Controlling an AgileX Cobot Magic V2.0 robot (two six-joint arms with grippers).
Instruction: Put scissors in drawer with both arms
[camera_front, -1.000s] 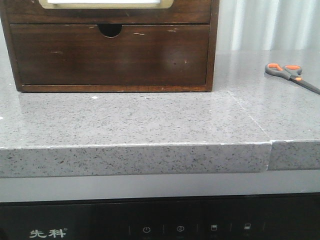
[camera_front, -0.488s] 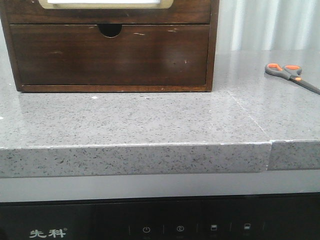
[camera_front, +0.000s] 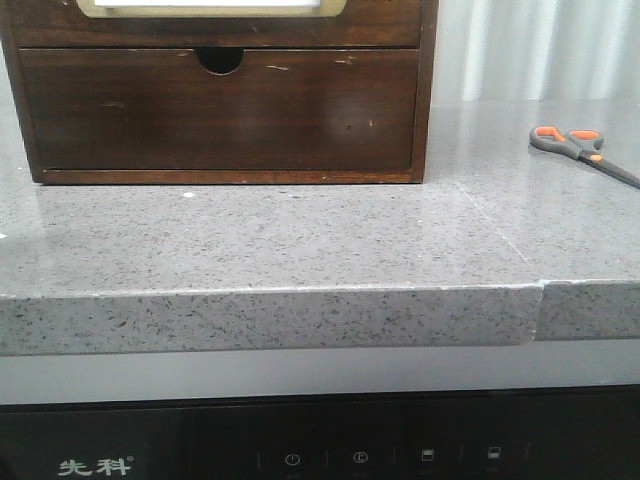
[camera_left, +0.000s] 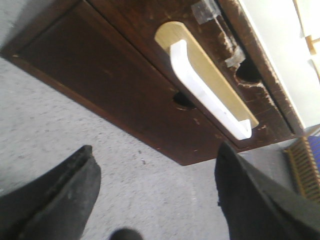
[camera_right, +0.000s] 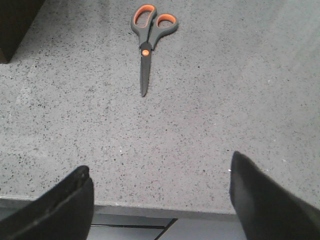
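Scissors (camera_front: 583, 152) lie flat and closed on the grey counter (camera_front: 300, 240), far right, well apart from the wooden chest (camera_front: 425, 100). At left the drawer (camera_front: 380, 25) with the brass-rimmed white inset (camera_left: 207, 92) sits shut, above the notched drawer (camera_front: 220, 110). Left gripper (camera_left: 157, 192): jaws spread, empty, facing the drawer front. Right gripper (camera_right: 160, 205): jaws spread, empty, over the counter edge, scissors ahead, clear of its fingers.

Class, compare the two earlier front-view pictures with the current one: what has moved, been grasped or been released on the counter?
Nothing visibly changed. The scissors lie in the same spot on the grey counter, untouched, to the right of the wooden cabinet, whose drawers remain shut. No gripper has come into the front view.
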